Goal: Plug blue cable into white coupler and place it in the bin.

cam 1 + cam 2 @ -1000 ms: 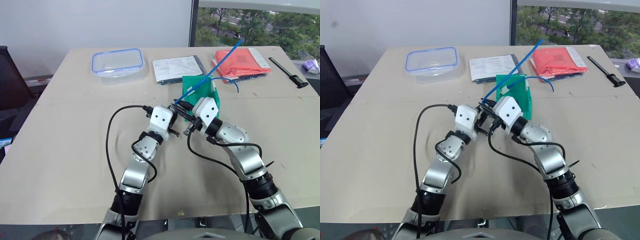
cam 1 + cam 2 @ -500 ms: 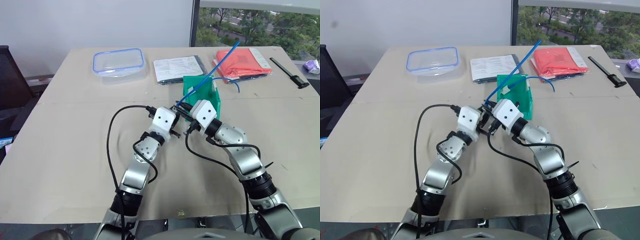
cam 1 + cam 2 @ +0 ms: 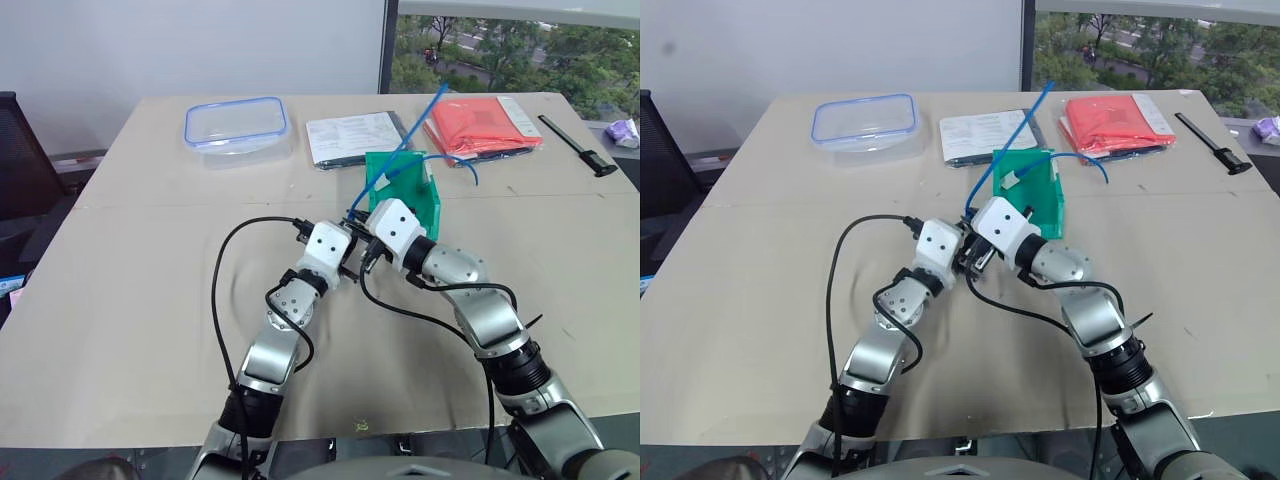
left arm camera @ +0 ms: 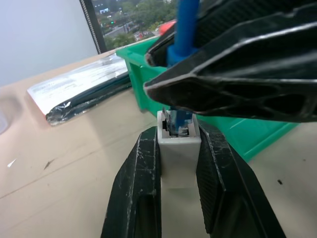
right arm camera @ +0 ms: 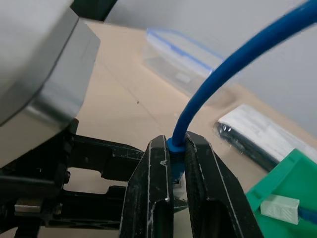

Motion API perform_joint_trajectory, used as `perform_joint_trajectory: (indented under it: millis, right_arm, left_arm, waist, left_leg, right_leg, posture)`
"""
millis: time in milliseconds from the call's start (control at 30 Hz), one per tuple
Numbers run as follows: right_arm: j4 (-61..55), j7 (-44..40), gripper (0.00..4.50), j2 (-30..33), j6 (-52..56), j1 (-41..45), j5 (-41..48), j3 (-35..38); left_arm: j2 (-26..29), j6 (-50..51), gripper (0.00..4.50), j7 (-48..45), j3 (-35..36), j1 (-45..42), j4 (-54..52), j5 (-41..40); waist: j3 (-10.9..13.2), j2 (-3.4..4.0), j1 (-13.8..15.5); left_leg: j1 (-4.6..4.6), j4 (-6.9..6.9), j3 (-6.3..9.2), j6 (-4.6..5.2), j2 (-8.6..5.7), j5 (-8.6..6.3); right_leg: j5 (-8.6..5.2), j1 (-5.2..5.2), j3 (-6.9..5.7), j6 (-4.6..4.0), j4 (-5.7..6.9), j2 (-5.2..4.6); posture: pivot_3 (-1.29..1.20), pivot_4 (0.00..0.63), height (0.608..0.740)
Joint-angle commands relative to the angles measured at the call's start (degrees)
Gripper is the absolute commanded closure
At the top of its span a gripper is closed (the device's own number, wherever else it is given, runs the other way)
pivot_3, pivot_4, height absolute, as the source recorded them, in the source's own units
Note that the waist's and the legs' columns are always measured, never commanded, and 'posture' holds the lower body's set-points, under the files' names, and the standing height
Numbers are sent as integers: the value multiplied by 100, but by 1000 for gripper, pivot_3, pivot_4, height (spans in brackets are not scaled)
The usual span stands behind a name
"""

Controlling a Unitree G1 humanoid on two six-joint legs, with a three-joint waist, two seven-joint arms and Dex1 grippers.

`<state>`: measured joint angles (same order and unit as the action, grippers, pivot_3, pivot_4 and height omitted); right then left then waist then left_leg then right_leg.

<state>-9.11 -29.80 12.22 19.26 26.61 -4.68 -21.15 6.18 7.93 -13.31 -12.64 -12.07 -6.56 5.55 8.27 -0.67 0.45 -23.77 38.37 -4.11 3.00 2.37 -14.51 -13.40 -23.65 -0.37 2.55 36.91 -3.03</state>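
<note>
My left gripper is shut on the white coupler, socket facing up toward the other hand. Just above it my right gripper is shut on the blue cable close to its plug. The plug's tip sits in the coupler's socket mouth; how deep, I cannot tell. Both hands meet over the table, just in front of the green bin. From the right gripper the cable rises and slants over the bin to a free end. A pale plug end lies inside the bin.
Along the far side of the table lie a clear blue-rimmed food box, a sheaf of papers, a red folder and a black tool. Black wrist cables loop beside both arms.
My right hand has come down and toward the left gripper, tipping its wrist, and the cable's raised end has leaned left. The left hand has stayed in place.
</note>
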Motion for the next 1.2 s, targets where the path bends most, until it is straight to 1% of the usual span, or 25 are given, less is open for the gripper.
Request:
perform_joint_trajectory:
  millis: [33,67,133,267,333,467,500,533,600,700,800,900,967,1000,1100,1133,1200]
  right_arm:
    - [465,-272,4500,279,1022,-274,-242,-402]
    - [457,-216,4500,258,1100,-301,-235,-392]
    - [352,-22,4500,21,834,-315,-27,-151]
    - [36,279,4500,-490,-231,-258,498,522]
    - [-55,254,4500,-537,-645,-226,631,690]
    - [2,232,4500,-424,-784,-163,588,732]
    - [23,210,4500,-381,-805,-147,567,722]
    - [37,176,4500,-351,-840,-131,582,727]
    - [42,117,4500,-332,-886,-104,673,772]
    - [-49,-38,4500,-256,-793,-43,921,942]
    - [-283,-444,4500,-28,-331,137,1522,1271]
    - [-467,-684,4500,174,551,543,2472,1838]
    - [-312,-656,4500,324,1067,961,2890,2215]
    - [-158,-593,4500,384,1299,1153,3032,2368]
    - [1314,-451,4500,719,2159,2008,2992,2561]
    - [1709,-443,4500,758,2327,2210,3003,2592]
    - [2432,-487,4500,755,2327,2542,2960,2610]
  left_arm:
    - [-229,-338,4116,16,-23,-288,-729,-175]
    - [-256,-318,4116,13,-21,-291,-745,-187]
    - [-295,-262,4116,2,-4,-270,-748,-209]
    - [-291,-175,4116,-34,91,-199,-704,-256]
    - [-256,-138,4116,-87,105,-172,-673,-287]
    - [-179,-94,4116,-237,78,-166,-613,-351]
    - [-174,-96,3101,-258,77,-173,-601,-370]
    - [-167,-91,2788,-308,81,-187,-600,-415]
    - [-126,-66,1911,-401,93,-199,-628,-466]
    - [23,144,1911,-575,184,-118,-891,-610]
    - [298,693,1911,-883,386,43,-1505,-1053]
    - [559,1603,1911,-1105,791,62,-2125,-1781]
    - [804,2226,1911,-1235,1070,-44,-2441,-2247]
    - [890,2516,1911,-1251,1197,-126,-2543,-2457]
    - [1201,3641,1911,-1129,1783,-839,-2660,-3187]
    - [1278,3897,1911,-1072,1894,-1043,-2660,-3329]
    - [1372,4324,1911,-958,2026,-1370,-2636,-3532]
  waist:
    - [0,0,12]
    - [0,0,16]
    - [0,-1,14]
    - [1,-1,11]
    - [1,-1,10]
    - [1,-1,9]
    - [1,-1,11]
    - [1,-1,15]
    - [2,-1,13]
    - [2,-1,-2]
    - [4,-1,-38]
    - [6,-2,-73]
    - [8,-2,-102]
    - [8,-2,-110]
    - [12,-8,-111]
    - [11,-14,-107]
    - [11,-16,-116]
  left_leg:
    - [0,0,-1,0,-1,0]
    - [-1,1,0,0,-2,0]
    - [-1,1,-1,0,-3,0]
    - [-1,-1,3,0,-1,0]
    - [-2,-1,3,0,-1,0]
    - [-1,0,0,0,-2,0]
    - [-1,1,0,0,-3,0]
    - [-1,1,0,0,-3,0]
    - [-1,1,0,0,-3,0]
    - [-1,0,0,0,-1,0]
    - [-1,-1,1,0,2,0]
    - [0,-1,1,0,23,0]
    - [0,0,1,0,25,0]
    - [1,1,1,0,26,0]
    - [5,3,2,-1,22,1]
    - [7,5,4,-3,16,3]
    - [7,4,7,-4,0,4]
  right_leg:
    - [0,0,0,0,0,-1]
    - [0,0,0,0,0,-1]
    - [0,0,0,0,-1,-1]
    - [0,-1,-2,0,0,2]
    - [0,-1,-2,0,0,2]
    - [0,1,1,1,-1,0]
    - [0,1,1,0,0,1]
    - [0,1,1,0,-1,1]
    - [0,0,1,0,0,1]
    - [0,0,1,0,0,2]
    - [0,-1,0,0,0,3]
    - [0,0,0,0,2,1]
    - [0,0,0,0,4,1]
    - [0,0,0,0,5,1]
    - [0,2,-1,0,9,3]
    - [0,6,-2,-1,10,5]
    - [0,8,-2,-2,7,5]
  posture:
    - [0,150,740]
    - [0,150,740]
    - [0,150,740]
    - [0,150,740]
    - [0,150,740]
    - [0,150,740]
    - [0,150,740]
    - [0,150,740]
    - [0,150,740]
    - [0,150,740]
    - [0,150,740]
    - [0,150,740]
    - [0,150,740]
    - [0,150,740]
    - [0,150,740]
    - [0,150,740]
    - [0,150,740]
